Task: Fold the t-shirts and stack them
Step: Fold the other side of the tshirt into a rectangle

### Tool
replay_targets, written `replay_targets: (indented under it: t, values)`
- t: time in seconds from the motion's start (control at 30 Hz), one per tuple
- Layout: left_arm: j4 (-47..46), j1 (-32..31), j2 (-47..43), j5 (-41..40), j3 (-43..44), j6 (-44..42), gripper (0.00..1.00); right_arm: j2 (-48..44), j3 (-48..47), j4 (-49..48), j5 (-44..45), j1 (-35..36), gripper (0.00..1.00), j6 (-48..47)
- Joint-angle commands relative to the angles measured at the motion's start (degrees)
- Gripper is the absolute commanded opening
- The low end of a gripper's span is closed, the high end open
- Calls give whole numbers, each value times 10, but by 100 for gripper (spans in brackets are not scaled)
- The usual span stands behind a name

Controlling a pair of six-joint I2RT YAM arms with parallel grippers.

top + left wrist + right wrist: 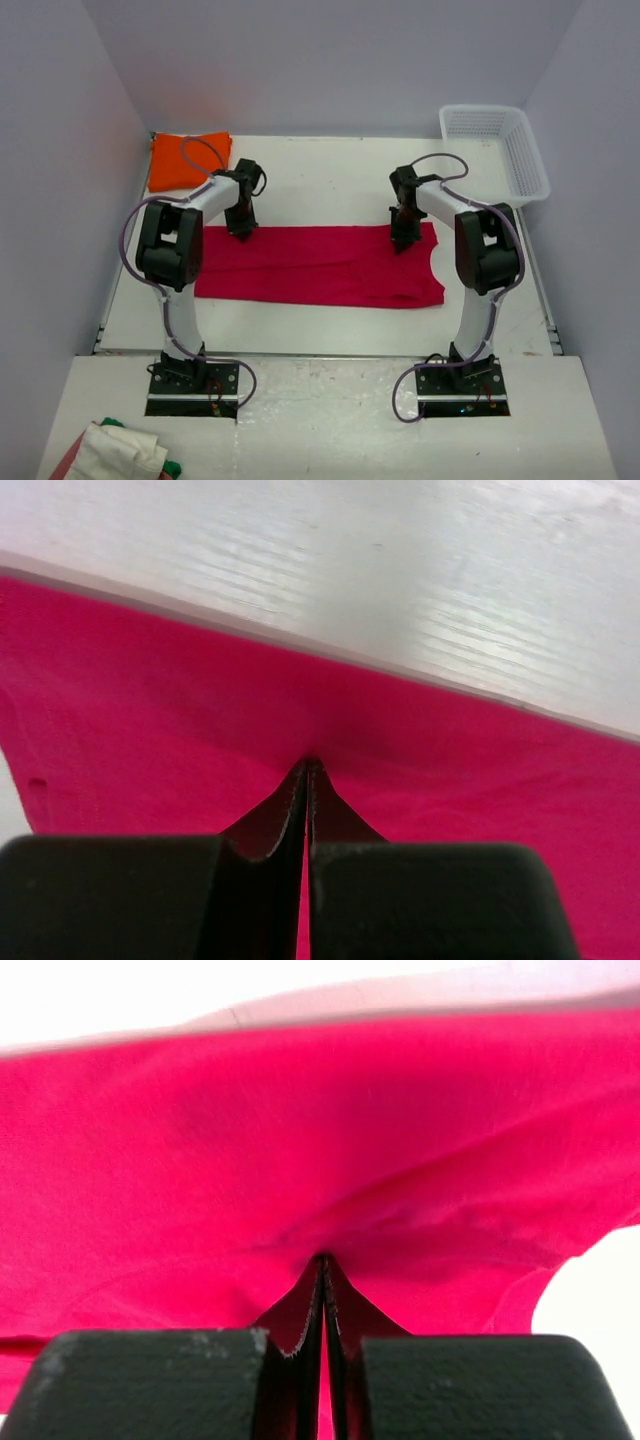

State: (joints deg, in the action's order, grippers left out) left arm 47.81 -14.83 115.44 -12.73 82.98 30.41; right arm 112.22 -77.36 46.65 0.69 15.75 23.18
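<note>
Both arms reach forward, elbows up, wrists tipped down. Left pincer point(240, 232) and right pincer point(402, 243) are both clamped, tips just inside the far edge of the red t-shirt point(320, 268), which lies flat on the desk point(330, 180) between them. Orange t-shirt point(188, 160) sits beyond-left of left pincer.

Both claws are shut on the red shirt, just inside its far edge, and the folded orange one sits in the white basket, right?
Not quite: the orange t-shirt lies folded on the table, far left, not in the white basket at far right, as the top view shows. The left gripper and right gripper are indeed shut on the red t-shirt, just inside its far edge.
</note>
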Motion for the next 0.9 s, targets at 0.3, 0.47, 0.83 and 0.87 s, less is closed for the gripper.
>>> replay_targets:
  t: [0.3,0.47,0.83,0.87]
  values:
    - [27,36,-10,-49,-54,49,0,135,-240,108,-37,3,0,-43]
    - [20,35,-12,-47,-89,45,0,197,-364,153,-49,3,0,-47]
    - [13,-35,-113,-137,-71,38,0,14,-376,37,25,23,0,-53]
    - [14,-50,-119,-140,-37,34,0,-16,-354,32,29,24,0,-55]
